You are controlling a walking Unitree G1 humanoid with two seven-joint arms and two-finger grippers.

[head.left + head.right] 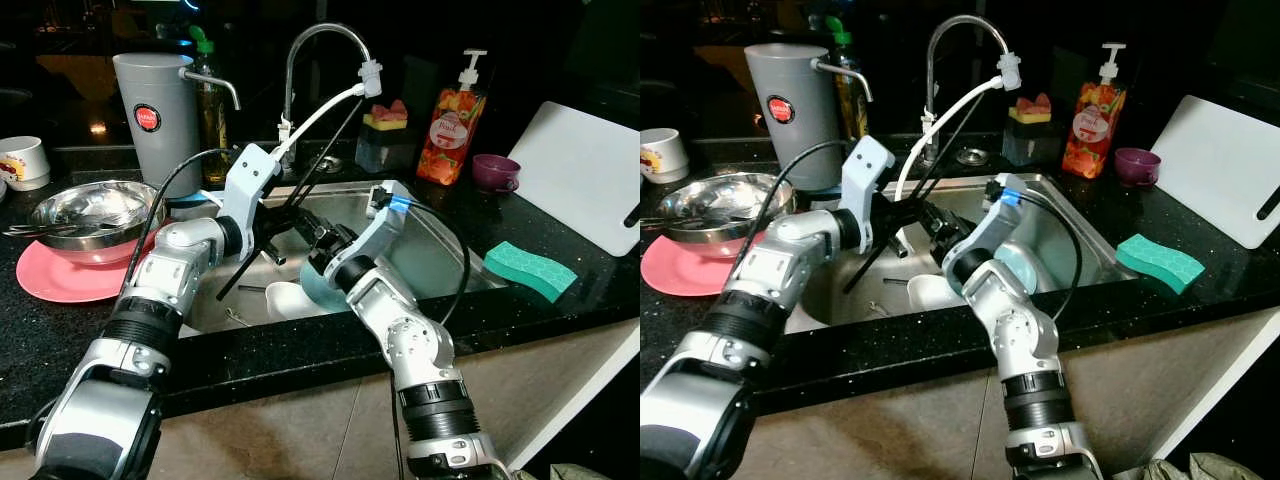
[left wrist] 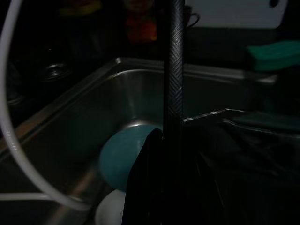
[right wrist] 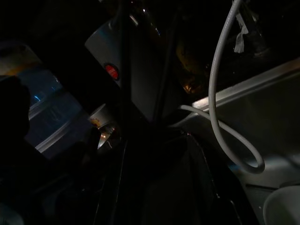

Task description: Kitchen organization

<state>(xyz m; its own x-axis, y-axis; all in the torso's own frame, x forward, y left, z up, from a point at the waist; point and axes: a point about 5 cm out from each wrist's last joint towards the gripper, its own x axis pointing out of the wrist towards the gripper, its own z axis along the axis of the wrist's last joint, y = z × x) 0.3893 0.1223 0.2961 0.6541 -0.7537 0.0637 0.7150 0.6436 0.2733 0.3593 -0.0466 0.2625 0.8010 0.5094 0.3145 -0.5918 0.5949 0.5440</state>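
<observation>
A steel sink (image 1: pixel 440 255) is set into the black counter. In it lie a teal dish (image 1: pixel 318 292) and a white bowl (image 1: pixel 283 299), side by side near the front wall. Both also show in the left wrist view, the teal dish (image 2: pixel 123 157) above the white bowl (image 2: pixel 110 211). My left gripper (image 1: pixel 300 215) reaches over the sink from the left. My right gripper (image 1: pixel 318 238) is bent back towards it just above the dishes. The two grippers meet over the sink's middle, and the left one holds a long black utensil.
Left of the sink, a steel bowl (image 1: pixel 95 210) sits on a pink plate (image 1: pixel 55 280), with a grey jug (image 1: pixel 155 120) and a white mug (image 1: pixel 22 160) behind. The tap (image 1: pixel 320 40) and its white hose (image 1: pixel 320 110) hang over the sink. To the right are a soap bottle (image 1: pixel 450 135), purple cup (image 1: pixel 495 172), green sponge (image 1: pixel 530 268) and white board (image 1: pixel 590 175).
</observation>
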